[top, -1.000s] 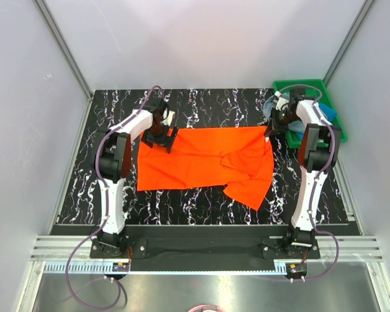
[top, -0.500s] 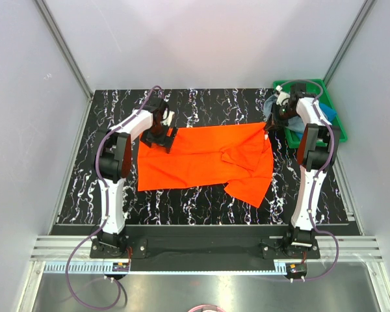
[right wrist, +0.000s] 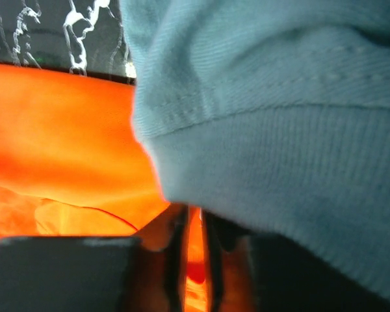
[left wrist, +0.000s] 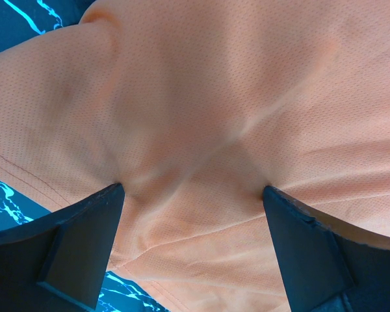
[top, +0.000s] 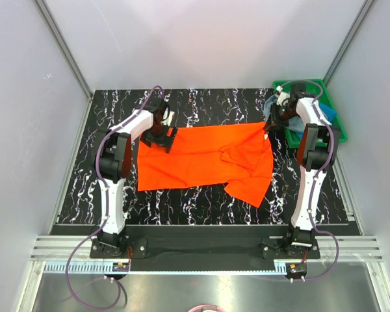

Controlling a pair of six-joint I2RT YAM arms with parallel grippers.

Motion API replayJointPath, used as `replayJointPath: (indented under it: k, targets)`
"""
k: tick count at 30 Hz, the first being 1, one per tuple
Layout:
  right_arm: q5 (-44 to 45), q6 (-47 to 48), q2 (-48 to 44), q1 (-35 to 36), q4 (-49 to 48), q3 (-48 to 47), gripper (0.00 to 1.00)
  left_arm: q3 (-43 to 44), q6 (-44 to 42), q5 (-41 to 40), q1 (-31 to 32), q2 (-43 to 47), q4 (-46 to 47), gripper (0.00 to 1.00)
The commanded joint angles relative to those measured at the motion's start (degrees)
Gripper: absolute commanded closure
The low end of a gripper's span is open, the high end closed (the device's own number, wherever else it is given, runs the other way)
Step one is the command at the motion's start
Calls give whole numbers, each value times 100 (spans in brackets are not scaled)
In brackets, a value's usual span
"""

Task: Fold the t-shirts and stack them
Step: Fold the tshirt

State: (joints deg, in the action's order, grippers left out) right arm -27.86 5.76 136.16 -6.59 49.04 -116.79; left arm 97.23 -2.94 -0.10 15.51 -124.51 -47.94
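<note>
A bright orange t-shirt lies spread across the black marbled table, with its lower right part bunched and folded over. My left gripper rests on the shirt's far left corner. Its jaws stand wide open with flat orange cloth between them. My right gripper is at the shirt's far right corner beside the tray. In the right wrist view its jaws stand a narrow slit apart with orange cloth showing in the slit. A grey-blue t-shirt hangs close over that camera.
A green plastic tray stands at the back right corner and holds grey-blue cloth and a bright blue t-shirt. White walls enclose the table on three sides. Bare table shows beyond the orange shirt.
The orange shirt's far right corner has been drawn a little up and to the right with my right gripper. The left arm has not moved.
</note>
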Motion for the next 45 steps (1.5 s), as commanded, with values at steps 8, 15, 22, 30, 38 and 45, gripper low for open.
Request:
replayJointPath:
  k: [8, 15, 22, 30, 38, 45]
  targets:
    - [-246, 84, -1099, 0, 124, 209, 33, 550, -75, -123, 5, 488, 57, 1]
    - [-1132, 66, -1724, 272, 194, 586, 37, 885, -23, -25, -4, 928, 145, 1]
    - [-1223, 118, -1040, 992, 97, 500, 38, 947, 285, 335, -241, 244, 171, 1]
    - [-1188, 110, -275, 1142, -8, -36, 39, 1228, 276, 265, -241, -275, 233, 1]
    - [-1064, 57, -19, 1142, -52, -46, 38, 1246, 610, 107, -259, -557, 242, 1]
    - [-791, -22, 332, 1204, -35, -107, 37, 1746, 804, -148, -434, -952, 180, 2]
